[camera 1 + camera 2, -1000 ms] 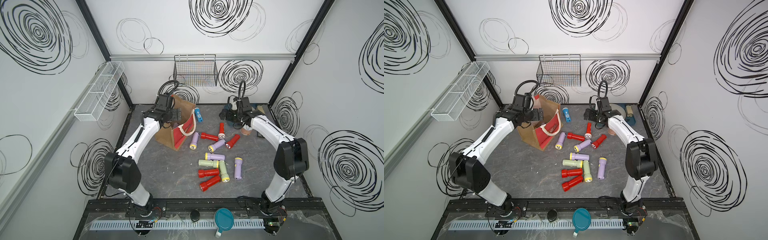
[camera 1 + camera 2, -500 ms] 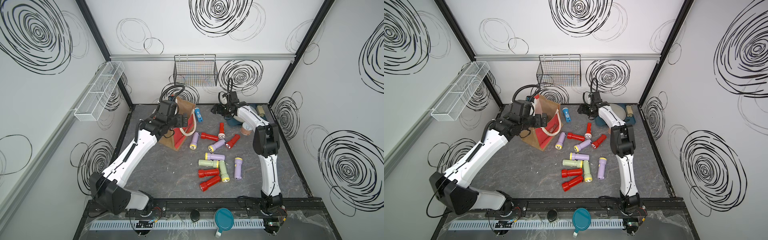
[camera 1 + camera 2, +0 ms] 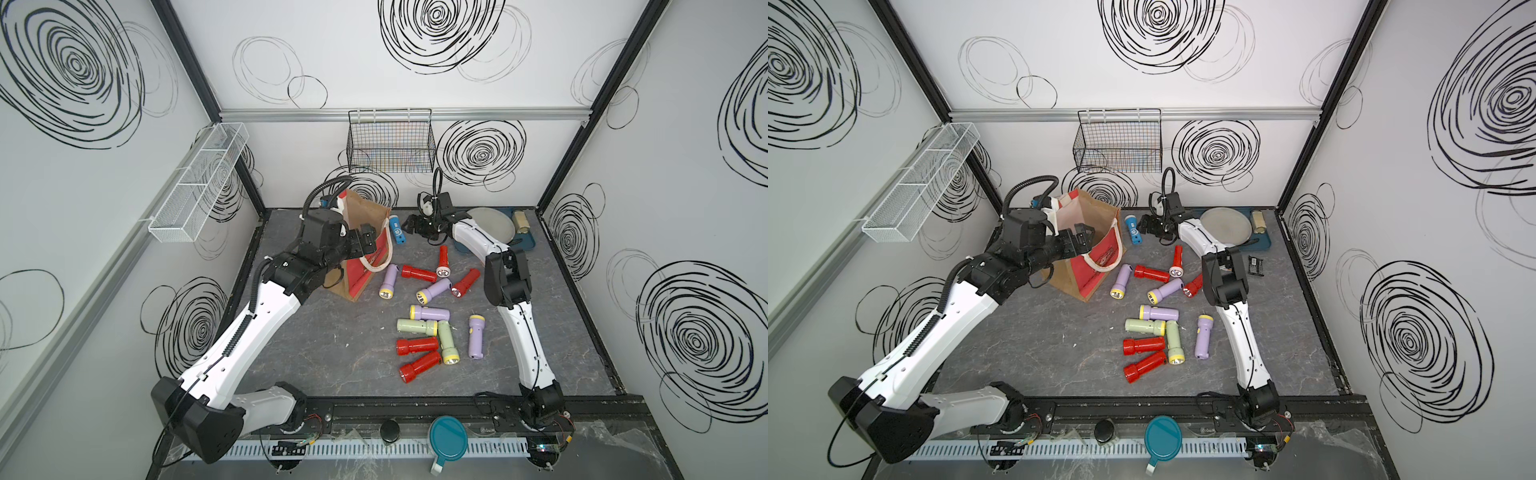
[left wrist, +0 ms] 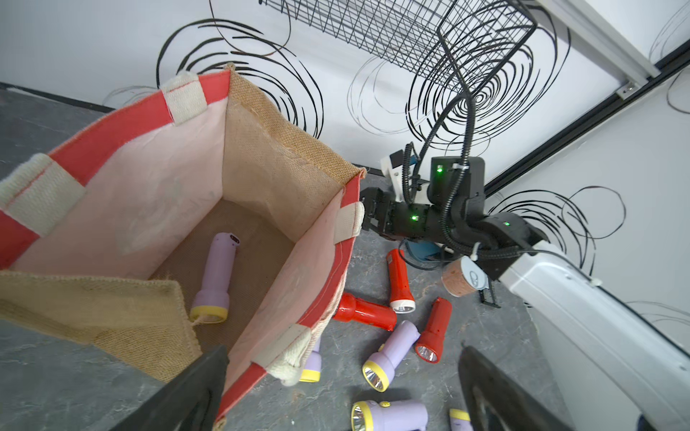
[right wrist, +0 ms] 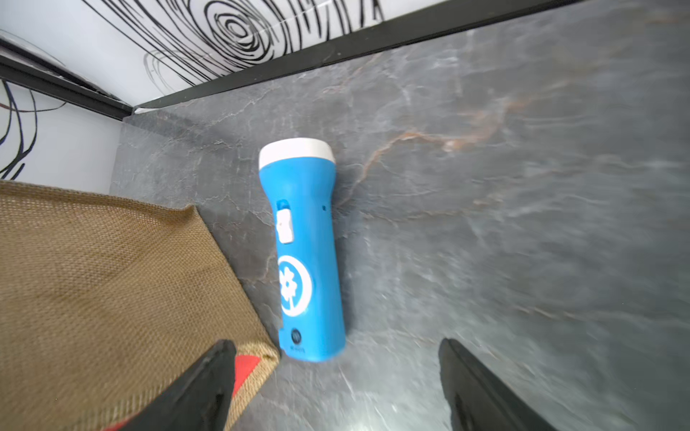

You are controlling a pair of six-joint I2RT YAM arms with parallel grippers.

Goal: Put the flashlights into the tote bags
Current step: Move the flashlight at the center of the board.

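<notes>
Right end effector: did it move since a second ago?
Yes. In a top view the right end effector has swung sideways along the back of the table, closer to the blue flashlight, which lies unmoved beside the tote bag.

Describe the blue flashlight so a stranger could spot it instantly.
Find the brown tote bag standing at the back of the table, below the black wire basket. Beside the bag lies the blue flashlight. It is the only blue one, with a white head and flower emblem; the others are red, lilac or pale green.
</notes>
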